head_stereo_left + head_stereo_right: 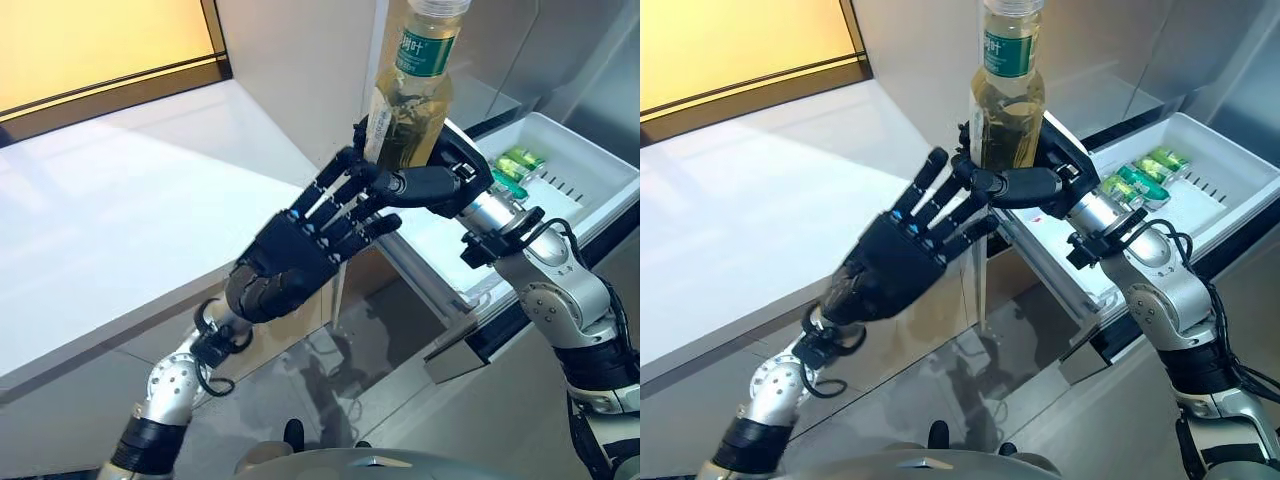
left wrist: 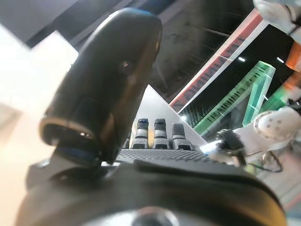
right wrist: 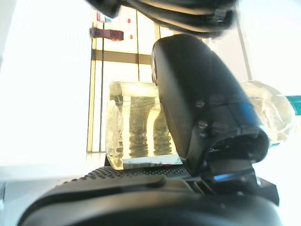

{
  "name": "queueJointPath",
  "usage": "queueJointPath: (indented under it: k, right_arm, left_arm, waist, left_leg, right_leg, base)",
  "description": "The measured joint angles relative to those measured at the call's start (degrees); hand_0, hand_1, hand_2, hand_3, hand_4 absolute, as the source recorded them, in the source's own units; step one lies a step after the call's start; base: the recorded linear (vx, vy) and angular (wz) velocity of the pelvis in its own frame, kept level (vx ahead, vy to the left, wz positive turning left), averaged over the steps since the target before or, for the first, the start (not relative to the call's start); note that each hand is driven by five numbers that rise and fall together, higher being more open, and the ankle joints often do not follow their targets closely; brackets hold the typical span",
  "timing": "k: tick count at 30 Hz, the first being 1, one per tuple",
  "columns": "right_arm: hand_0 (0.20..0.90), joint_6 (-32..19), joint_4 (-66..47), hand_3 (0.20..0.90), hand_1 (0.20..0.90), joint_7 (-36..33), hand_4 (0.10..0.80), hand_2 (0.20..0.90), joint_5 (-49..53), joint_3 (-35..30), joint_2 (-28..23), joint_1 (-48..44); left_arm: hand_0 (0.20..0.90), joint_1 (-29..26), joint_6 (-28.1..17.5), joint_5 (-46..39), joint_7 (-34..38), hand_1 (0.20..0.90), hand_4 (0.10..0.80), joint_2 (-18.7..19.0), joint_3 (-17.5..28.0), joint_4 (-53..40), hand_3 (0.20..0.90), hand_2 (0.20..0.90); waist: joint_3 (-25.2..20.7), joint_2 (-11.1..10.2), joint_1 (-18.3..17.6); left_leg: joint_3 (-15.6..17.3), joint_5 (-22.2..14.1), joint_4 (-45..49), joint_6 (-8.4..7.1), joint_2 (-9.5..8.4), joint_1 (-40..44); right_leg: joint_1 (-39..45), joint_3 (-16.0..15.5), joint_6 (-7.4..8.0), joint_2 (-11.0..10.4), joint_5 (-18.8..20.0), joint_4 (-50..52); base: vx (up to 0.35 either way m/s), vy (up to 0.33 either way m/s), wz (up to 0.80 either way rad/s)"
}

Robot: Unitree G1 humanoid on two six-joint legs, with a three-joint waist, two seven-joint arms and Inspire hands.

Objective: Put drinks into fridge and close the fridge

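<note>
The drink bottle [image 1: 1006, 105] is clear plastic filled with pale yellow-green liquid, with a green label band round its neck and a pale cap at the very top edge of the head views. It stands upright in mid-air, held up above the gap between the tabletop and the fridge drawer. The right hand [image 1: 1035, 172] is clenched round its lower body, thumb across the front and fingers wrapped behind (the right wrist view shows the ribbed base of the bottle [image 3: 141, 125] pressed against the palm, with the thumb lying over it).

The left hand [image 1: 902, 248] hangs just beside and below the bottle with its fingers straight and spread, released, their tips close to the right hand's thumb; whether they touch it cannot be told.

To the left lies the white tabletop [image 1: 110, 230], bare where it shows. To the right, the white fridge drawer [image 1: 1230, 170] stands pulled out, with several green-labelled bottles [image 1: 1140, 178] lying in it. The right forearm crosses in front of the drawer's near edge.
</note>
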Motion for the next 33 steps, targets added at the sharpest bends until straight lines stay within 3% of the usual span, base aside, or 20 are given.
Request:
queueJointPath:
  k: [7,11,17,20,27,30,33]
  right_arm:
    - [0.300,-0.16,-0.49,0.200,0.300,0.24,0.100,0.300,0.58,-6.78,-0.22,6.25]
    - [0.300,-0.26,-0.56,0.200,0.300,3.06,0.100,0.300,4.13,-11.47,-0.26,10.94]
    - [0.300,-0.34,-2.52,0.200,0.300,8.56,0.100,0.300,4.55,-16.34,-0.29,19.84]
    - [0.300,-0.31,-2.52,0.200,0.300,8.50,0.100,0.300,4.57,-17.37,-0.34,20.81]
    - [0.300,-0.39,-2.47,0.200,0.300,5.84,0.100,0.300,4.06,-23.45,-1.34,25.73]
    - [0.300,-0.68,-1.27,0.200,0.300,3.20,0.100,0.300,-3.35,-23.75,-2.88,25.89]
    - [0.300,-0.69,1.25,0.200,0.300,2.45,0.100,0.300,-9.09,-23.66,-4.18,25.86]
  left_arm:
    - [0.900,7.63,5.90,1.33,-8.09,0.900,0.800,-2.17,0.62,14.89,0.900,0.900]
    - [0.900,9.95,5.94,7.47,-11.82,0.900,0.800,-3.94,1.15,22.13,0.900,0.900]
    - [0.900,11.99,3.81,17.77,-10.17,0.900,0.800,-6.70,3.85,35.28,0.900,0.900]
    - [0.900,11.97,0.34,22.00,-5.89,0.900,0.800,-7.05,3.98,39.41,0.900,0.900]
    - [0.900,11.17,-13.45,32.61,12.37,0.900,0.800,-4.75,1.53,42.85,0.900,0.900]
    - [0.900,10.74,-18.52,38.06,22.19,0.900,0.800,-3.80,1.44,47.14,0.900,0.900]
    - [0.900,8.75,-23.03,42.21,27.26,0.900,0.800,-3.93,1.81,53.76,0.900,0.900]
  waist:
    - [-0.01,0.01,-0.75]
    - [-0.02,0.03,-1.08]
    - [-0.04,0.02,-3.31]
    - [-0.04,0.02,-4.77]
    - [-0.12,-0.06,-6.03]
    - [-0.28,-0.23,-7.10]
    - [-0.89,-0.82,-7.30]
  left_leg:
    - [0.51,-0.10,0.00,0.11,0.00,-0.28]
    - [1.09,-0.29,-0.01,0.14,0.10,-0.40]
    - [2.90,-0.66,-0.02,0.18,0.39,-0.73]
    - [4.01,-0.69,-0.02,0.14,0.65,-0.84]
    - [4.87,-0.78,-0.03,0.04,0.89,-0.85]
    - [5.63,-0.82,-0.03,0.10,0.91,-0.87]
    - [5.90,-0.88,-0.04,0.15,0.98,-0.89]
  right_leg:
    - [-0.50,0.49,0.05,-0.10,0.04,0.00]
    - [-0.98,0.90,0.12,-0.08,0.09,0.06]
    - [-2.11,2.73,0.18,0.07,0.40,0.22]
    - [-2.48,3.80,0.21,0.24,0.80,0.18]
    - [-3.07,4.82,0.18,0.54,1.07,0.29]
    - [-3.20,5.43,0.29,0.52,1.34,0.26]
    - [-3.29,5.49,0.30,0.51,1.37,0.23]
  base:
    - [-0.028,0.010,-0.04]
    - [-0.029,0.003,-0.06]
    - [-0.011,0.005,-0.17]
    - [-0.002,0.007,-0.18]
    - [0.020,0.012,-0.08]
    - [0.044,-0.003,-0.12]
    - [0.084,-0.018,-0.04]
